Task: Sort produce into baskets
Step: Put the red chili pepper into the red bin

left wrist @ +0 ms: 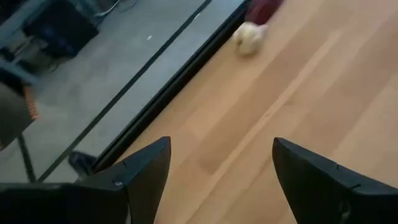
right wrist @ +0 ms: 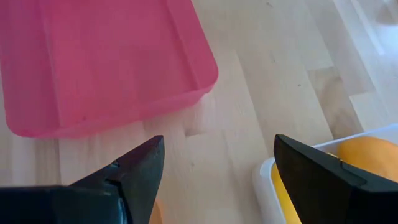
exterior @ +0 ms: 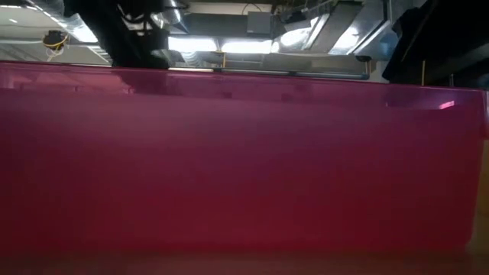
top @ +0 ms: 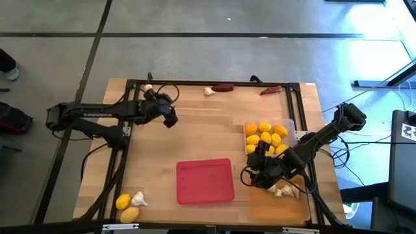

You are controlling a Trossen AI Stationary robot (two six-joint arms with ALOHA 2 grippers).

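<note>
High view: produce is seen split between trays and bare table. Lemons (top: 266, 136) are piled in the clear tray (top: 290, 123) on the right; garlic bulbs (top: 284, 190) lie in the orange tray (top: 279, 207) in front of it; the red tray (top: 205, 181) in the middle holds nothing visible. Unsorted items — two lemons (top: 127, 208) and a garlic bulb (top: 138, 198) at the near left corner, two garlic bulbs (top: 208, 91) with two dark red chili peppers (top: 223, 87) along the far edge.

Right gripper (top: 255, 170) is held well above the table between the red tray and the clear tray, jaws spread, nothing between them — confirmed in the right wrist view, where bare wood shows between the fingers (right wrist: 134, 177). Left gripper (top: 170, 118) is moving over the far left of the table, jaws likewise released and empty; one far garlic bulb (left wrist: 249, 37) is seen ahead of it in the left wrist view.

Handling, as judged: lemons are likely firm, smooth and rounded, so prone to rolling — best pinched across the short middle. Garlic is probably light with papery, slippery skin; a grip across the widest part of the bulb is advised. Chilies look slender and soft, likely to pivot if taken at a tip; mid-body hold across the width is preferred.
</note>
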